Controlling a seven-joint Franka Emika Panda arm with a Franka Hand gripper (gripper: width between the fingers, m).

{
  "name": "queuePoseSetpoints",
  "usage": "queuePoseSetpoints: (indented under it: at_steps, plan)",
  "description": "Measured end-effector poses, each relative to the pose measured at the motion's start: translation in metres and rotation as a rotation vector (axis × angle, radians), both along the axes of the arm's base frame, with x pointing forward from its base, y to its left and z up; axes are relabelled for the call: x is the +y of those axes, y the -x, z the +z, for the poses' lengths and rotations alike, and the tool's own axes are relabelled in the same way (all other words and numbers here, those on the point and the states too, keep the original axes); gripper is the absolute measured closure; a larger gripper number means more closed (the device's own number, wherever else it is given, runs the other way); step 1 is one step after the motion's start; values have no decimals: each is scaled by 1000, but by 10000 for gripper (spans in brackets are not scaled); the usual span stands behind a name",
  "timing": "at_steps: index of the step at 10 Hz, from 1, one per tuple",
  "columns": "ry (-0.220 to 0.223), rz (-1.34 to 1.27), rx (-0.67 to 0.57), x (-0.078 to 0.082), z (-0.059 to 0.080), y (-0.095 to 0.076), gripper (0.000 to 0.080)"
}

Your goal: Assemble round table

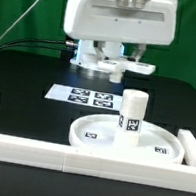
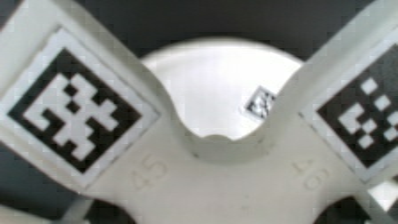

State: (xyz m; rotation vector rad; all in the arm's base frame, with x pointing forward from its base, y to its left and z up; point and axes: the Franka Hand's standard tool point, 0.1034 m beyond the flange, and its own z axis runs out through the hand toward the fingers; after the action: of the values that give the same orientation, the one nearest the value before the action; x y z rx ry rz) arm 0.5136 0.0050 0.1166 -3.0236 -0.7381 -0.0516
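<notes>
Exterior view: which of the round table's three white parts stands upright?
The short cylindrical leg, upright on the round disc. The disc lies flat, and the cross-shaped foot is held in my gripper.

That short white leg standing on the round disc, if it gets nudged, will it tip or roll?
The leg stands upright, taller than wide, on the disc, so a sideways nudge would likely tip it unless it is fastened, which I cannot tell. Being a cylinder, it would probably roll if felled; the disc's raised rim should catch it.
</notes>
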Motion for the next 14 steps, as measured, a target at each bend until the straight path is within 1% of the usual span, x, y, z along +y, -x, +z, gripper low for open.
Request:
queuePoseSetpoints:
  at_steps: [3,4,5,6,7,8,9,12,13,14]
  plan:
    - [0,-2,2,-1,-1,1,353]
    - [5,14,3,1,2,-1,353]
    - [8,33,-8,7,19,-7,353]
    - [5,19,-17,21,34,-20,353]
    - [0,6,-22,35,38,-33,353]
    - [-3,7,-23,45,37,-43,353]
    - [-3,10,-35,49,36,-45,353]
    - [-2,35,-32,46,33,-45,353]
    - [2,86,-30,39,24,-45,353]
    - [4,93,-24,38,19,-48,353]
